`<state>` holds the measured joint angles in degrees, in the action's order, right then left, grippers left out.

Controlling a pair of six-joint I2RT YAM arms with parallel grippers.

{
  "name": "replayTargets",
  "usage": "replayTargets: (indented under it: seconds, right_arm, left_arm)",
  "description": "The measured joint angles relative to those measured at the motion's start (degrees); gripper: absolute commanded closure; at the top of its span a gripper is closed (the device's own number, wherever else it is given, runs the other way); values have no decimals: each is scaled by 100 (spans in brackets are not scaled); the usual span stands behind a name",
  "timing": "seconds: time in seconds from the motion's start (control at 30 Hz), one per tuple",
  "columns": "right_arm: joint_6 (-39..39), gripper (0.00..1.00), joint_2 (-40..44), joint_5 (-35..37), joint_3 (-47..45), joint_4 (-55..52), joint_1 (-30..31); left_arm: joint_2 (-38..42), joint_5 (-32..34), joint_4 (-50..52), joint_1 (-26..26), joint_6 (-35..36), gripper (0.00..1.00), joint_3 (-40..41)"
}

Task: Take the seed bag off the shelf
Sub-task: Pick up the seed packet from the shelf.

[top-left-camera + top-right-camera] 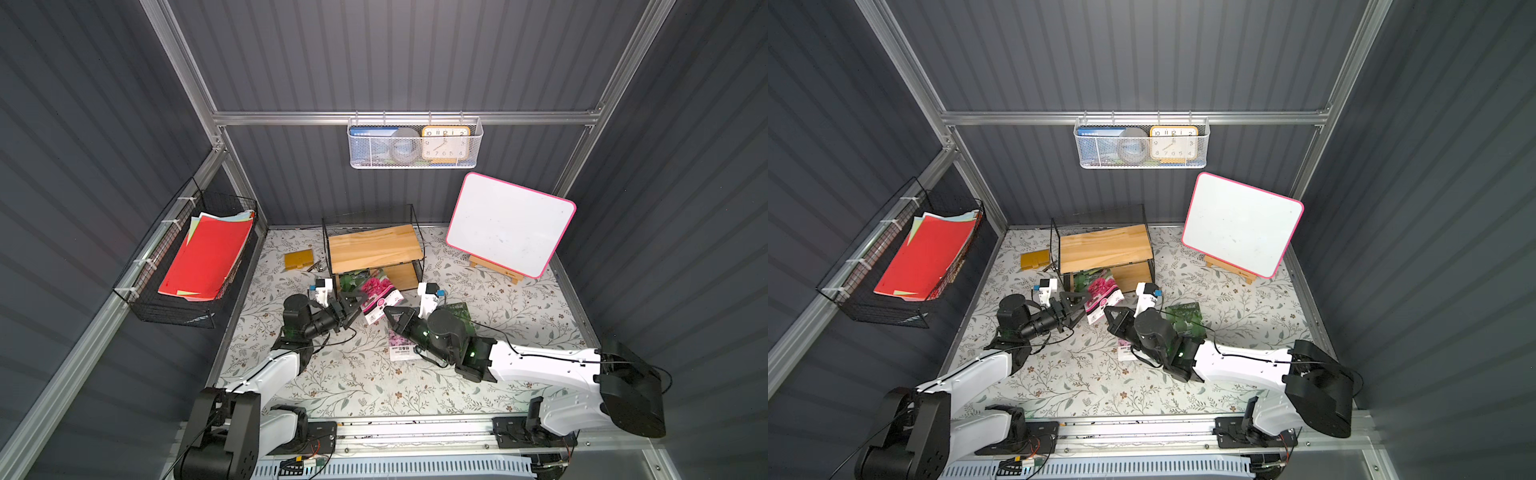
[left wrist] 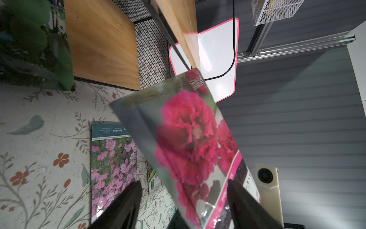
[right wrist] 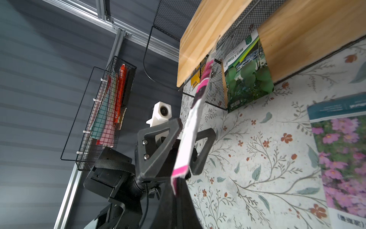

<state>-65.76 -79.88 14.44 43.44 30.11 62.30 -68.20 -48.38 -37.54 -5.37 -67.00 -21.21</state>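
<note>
Before shelf (image 1: 374, 247), right hand (image 1: 387, 311) pinches seed bag (image 1: 379, 296).

The flowered worktop (image 1: 332, 374) carries the shelf (image 1: 374, 249) and a whiteboard (image 1: 509, 224) on an easel (image 1: 494, 268). A purple-flower seed packet (image 1: 400, 347) lies flat on it.

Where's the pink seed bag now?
In both top views the seed bag hangs before the shelf, pinched by the right gripper, inside the open left gripper.
</note>
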Motion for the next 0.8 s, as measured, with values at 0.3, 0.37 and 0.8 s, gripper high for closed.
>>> replayTargets:
  seconds: [0.3,0.37,0.8]
  right_arm:
    - [-59,100,-39,-94,0,33,70]
    - [-83,100,-39,-114,0,39,81]
    - [-129,100,-83,-107,-11,168,118]
  left_arm:
    - [238,212,-136,0,-243,31,39]
    - [236,238,-195,0,-306,33,74]
    - [446,448,-321,0,-564,69,155]
